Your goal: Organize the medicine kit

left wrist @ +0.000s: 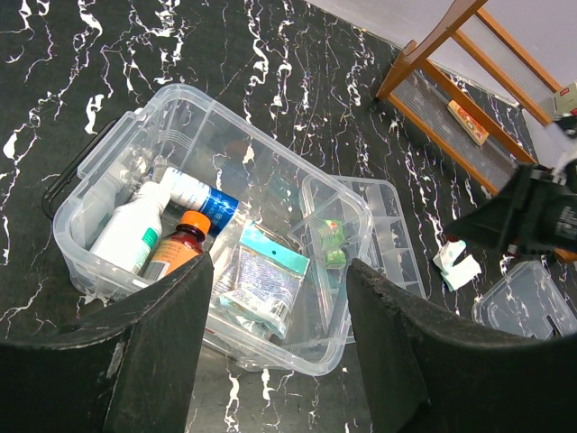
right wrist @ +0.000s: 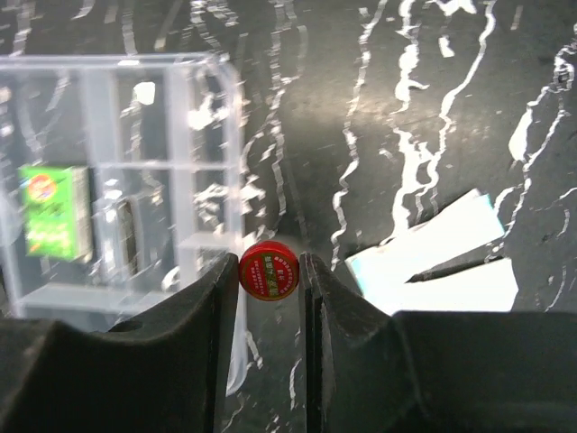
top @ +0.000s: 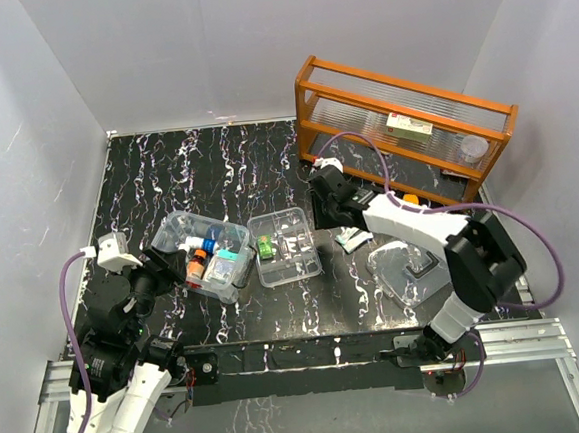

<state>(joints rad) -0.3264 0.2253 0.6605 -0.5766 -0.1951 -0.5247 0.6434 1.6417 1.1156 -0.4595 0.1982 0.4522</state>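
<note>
Nearest, the left gripper (left wrist: 279,266) hangs over the near edge of the clear box (left wrist: 207,99), its fingers well apart with nothing between them. The left wrist view looks straight into the box. It shows a white bottle (left wrist: 131,230), a brown bottle with an orange cap (left wrist: 176,244), a blue-and-white tube (left wrist: 203,197) and a flat sachet (left wrist: 266,275), which the top view gives only as a jumble of colour. The box sits on the left of the black marbled tabletop (top: 216,172). The divided tray (top: 288,267) lies out of the box, just beside it on the right. One of its compartments holds a green packet (top: 266,245).

To the right of the tray, near the front edge, the clear lid (top: 399,268) with its dark handle lies flat on the tabletop, apart from the box.

Farther back, the right gripper (right wrist: 269,271) is closed on a small red tin (right wrist: 269,281), with both fingers against its sides. Only the right wrist view shows this tin, as the arm hides it from above. The tin is just at the tray's edge. It is lifted off the tabletop. A white and teal packet (right wrist: 433,253) lies on the tabletop beside the gripper.

At the back right stands the orange wooden rack (top: 402,117). The top view shows a small carton (top: 410,127) and a clear cup (top: 473,149) on its shelves.
</note>
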